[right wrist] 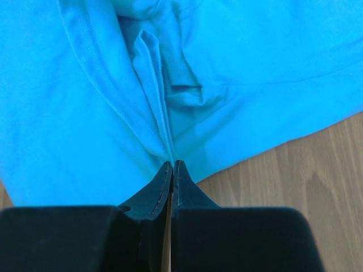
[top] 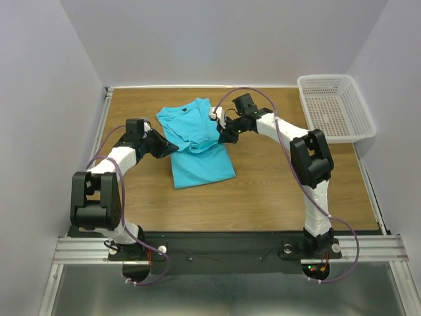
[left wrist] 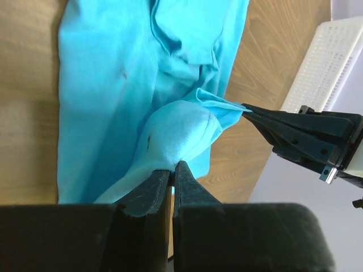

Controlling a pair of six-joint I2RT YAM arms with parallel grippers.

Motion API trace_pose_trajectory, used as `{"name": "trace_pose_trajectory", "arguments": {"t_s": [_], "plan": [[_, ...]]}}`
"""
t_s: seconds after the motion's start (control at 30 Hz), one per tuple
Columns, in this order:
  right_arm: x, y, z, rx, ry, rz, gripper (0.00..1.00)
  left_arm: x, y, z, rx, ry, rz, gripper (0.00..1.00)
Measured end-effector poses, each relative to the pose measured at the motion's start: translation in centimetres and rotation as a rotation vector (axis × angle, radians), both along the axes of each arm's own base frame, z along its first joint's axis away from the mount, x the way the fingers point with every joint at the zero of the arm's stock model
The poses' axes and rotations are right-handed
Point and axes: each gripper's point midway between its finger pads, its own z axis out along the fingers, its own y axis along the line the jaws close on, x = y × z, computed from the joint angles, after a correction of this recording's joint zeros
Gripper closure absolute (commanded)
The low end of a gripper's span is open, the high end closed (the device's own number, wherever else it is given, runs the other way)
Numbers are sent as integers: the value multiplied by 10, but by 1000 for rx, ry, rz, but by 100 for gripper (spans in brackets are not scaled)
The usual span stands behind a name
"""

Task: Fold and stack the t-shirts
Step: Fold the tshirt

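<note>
Now white mesh basket (top: 327, 77) sits far right on table (top: 263, 191), well apart from turquoise t-shirt (top: 197, 164); left gripper (left wrist: 172, 167) and right gripper (right wrist: 172, 164) both clamped on its cloth

The left arm (top: 117, 158) rose from its base toward 12 o'clock, then bent at the wrist so the left gripper (top: 164, 146) pointed toward 4 o'clock. Its jaws were almost together, pinching a bulge of the shirt (top: 197, 164) between the tips. The right arm (top: 286, 133) climbed from its base to an elbow at 3 o'clock, with the forearm running toward 10 o'clock. The right gripper (top: 221, 134) angled down toward 7 o'clock, jaws pressed closed on a fold edge of the shirt. The two grippers faced each other, near but apart.
</note>
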Motion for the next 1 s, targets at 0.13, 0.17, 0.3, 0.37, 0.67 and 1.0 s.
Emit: {"name": "trace_pose_trajectory", "arguments": {"t_s": [0.13,0.17,0.3,0.37,0.67,1.0], "plan": [[14,7,3,11,-10,-13,99,17,5,-7,5,-2,-17,100],[18,9,6,15,-16,-17,99,20,6,-10,7,1,-19,100],[27,12,18,31,-35,-32,99,31,11,-20,13,11,-34,100],[33,13,23,37,-43,-42,99,35,12,-23,17,12,-41,100],[45,16,3,19,-9,-84,99,53,16,-39,16,26,-58,100],[53,10,-10,-14,13,-144,73,60,27,-44,11,36,-31,59]]}}
